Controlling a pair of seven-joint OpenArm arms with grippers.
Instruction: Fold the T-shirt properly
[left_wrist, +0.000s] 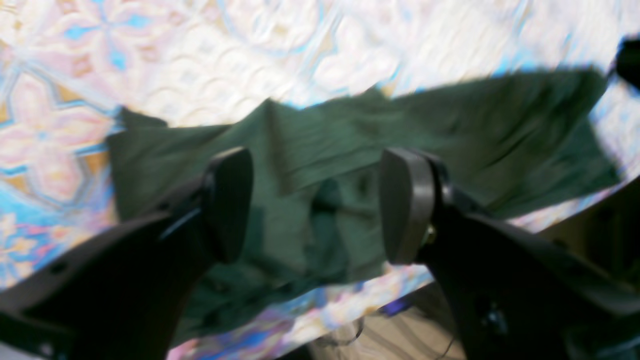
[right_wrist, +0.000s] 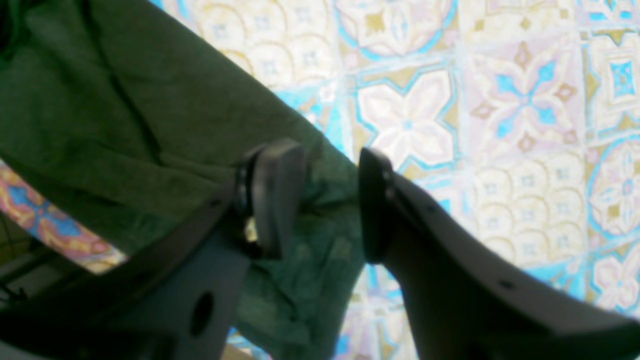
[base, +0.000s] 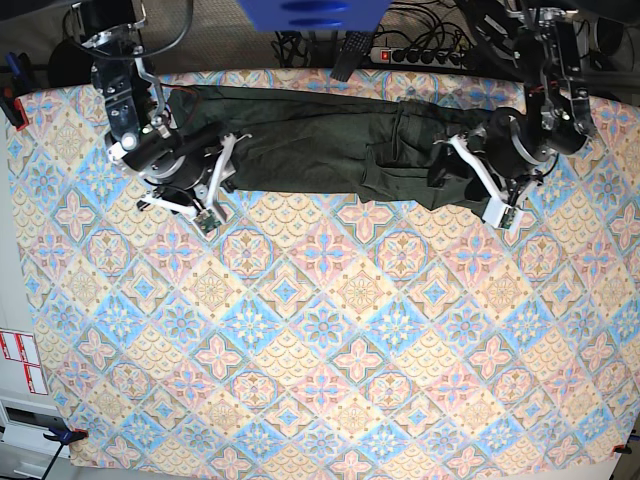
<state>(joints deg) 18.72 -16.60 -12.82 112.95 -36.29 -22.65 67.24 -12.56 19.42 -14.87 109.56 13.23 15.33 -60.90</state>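
The T-shirt (base: 310, 140), dark olive green, lies as a long band across the far side of the patterned tablecloth (base: 320, 330). My left gripper (base: 478, 185) hovers over its rumpled right end. In the left wrist view the left gripper (left_wrist: 317, 205) stands partly open, with the T-shirt (left_wrist: 450, 125) beneath it and nothing between the fingers. My right gripper (base: 195, 190) is at the band's left end. In the right wrist view the right gripper (right_wrist: 324, 200) has its jaws partly apart above a bunched corner of the T-shirt (right_wrist: 100, 100).
A power strip (base: 420, 55) and cables lie beyond the table's far edge. A red clamp (base: 10, 105) holds the cloth at the left edge. The table's edge (left_wrist: 350, 305) runs close behind the left gripper.
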